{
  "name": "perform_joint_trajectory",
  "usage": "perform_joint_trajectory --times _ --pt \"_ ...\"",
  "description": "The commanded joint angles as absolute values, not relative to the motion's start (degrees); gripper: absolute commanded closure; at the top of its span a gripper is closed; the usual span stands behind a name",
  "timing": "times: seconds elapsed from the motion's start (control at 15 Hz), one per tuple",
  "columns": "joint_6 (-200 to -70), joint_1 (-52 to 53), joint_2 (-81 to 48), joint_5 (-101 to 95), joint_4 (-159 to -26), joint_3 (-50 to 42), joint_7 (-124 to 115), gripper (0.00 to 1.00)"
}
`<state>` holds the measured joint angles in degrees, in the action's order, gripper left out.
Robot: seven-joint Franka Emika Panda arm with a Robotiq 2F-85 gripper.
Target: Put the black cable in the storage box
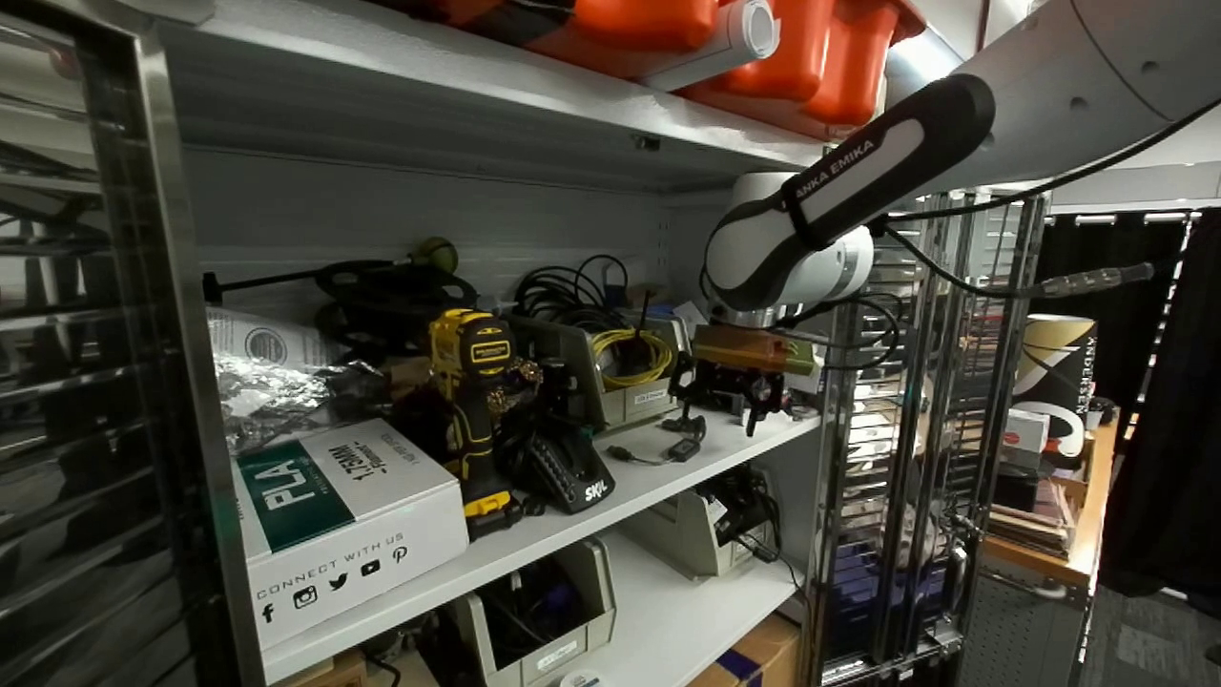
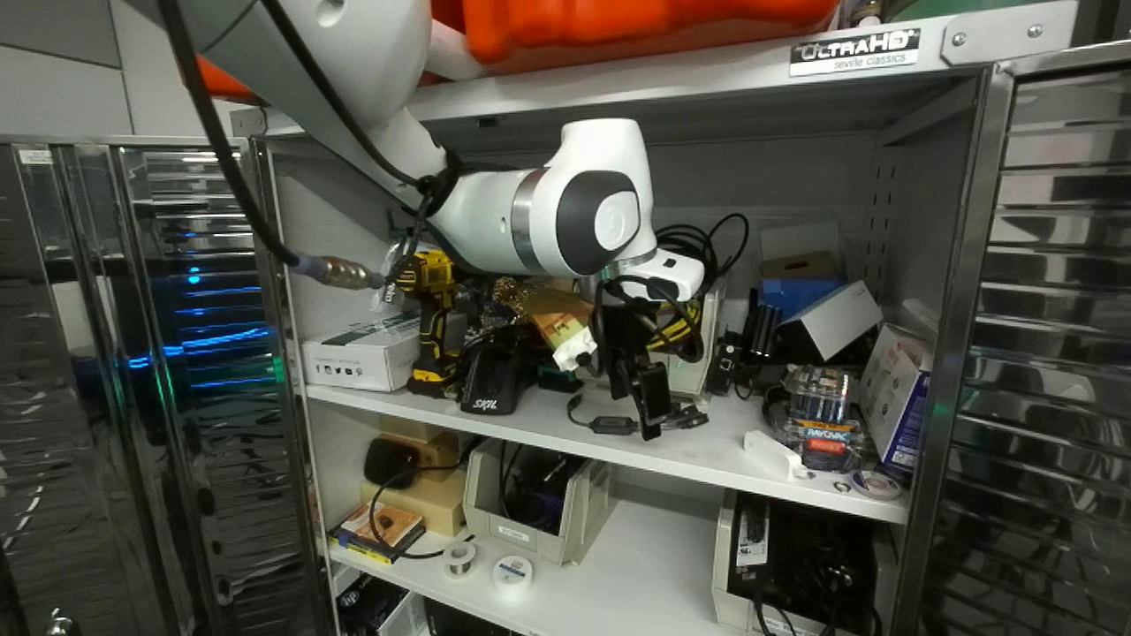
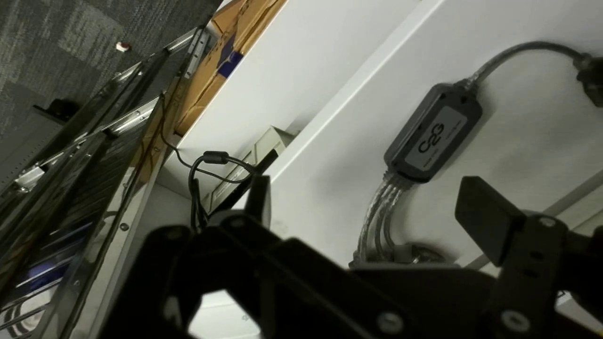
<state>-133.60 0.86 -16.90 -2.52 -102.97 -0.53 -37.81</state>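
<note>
The black cable, with a dark grey C2G adapter body, lies on the middle shelf in both exterior views [image 1: 683, 449] [image 2: 613, 425]. In the wrist view its body [image 3: 433, 134] lies ahead of the jaws, with thin leads running back between the fingers and partly hidden by the gripper. My gripper [image 3: 371, 207] is open and empty, above the leads. It also hangs over the shelf in both exterior views [image 1: 722, 401] [image 2: 641, 406]. A beige storage box [image 1: 634, 405] with yellow and black coiled cables stands behind the cable; the gripper partly hides it in an exterior view [image 2: 687, 378].
A yellow drill [image 1: 472, 410], SKIL charger [image 1: 563, 468] and PLA box [image 1: 353, 515] stand along the same shelf. A battery pack [image 2: 826, 433] and a white object [image 2: 771, 452] are at its other end. More bins [image 2: 530, 534] [image 2: 726, 556] stand below. The upper shelf [image 2: 707, 84] overhangs the arm.
</note>
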Motion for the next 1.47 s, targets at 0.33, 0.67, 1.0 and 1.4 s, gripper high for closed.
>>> perform_joint_trajectory --times 0.33,0.67,1.0,1.4 --pt "-135.80 2.66 -22.64 1.69 -96.25 -0.77 -36.25 0.00" --pt "-132.95 4.10 -26.33 0.61 -91.83 -1.24 -36.43 0.00" --pt "-128.22 5.72 -27.60 -1.13 -89.27 -2.27 -37.56 0.03" --pt "-120.55 6.51 -27.33 -2.95 -87.47 -3.15 -38.25 0.56"
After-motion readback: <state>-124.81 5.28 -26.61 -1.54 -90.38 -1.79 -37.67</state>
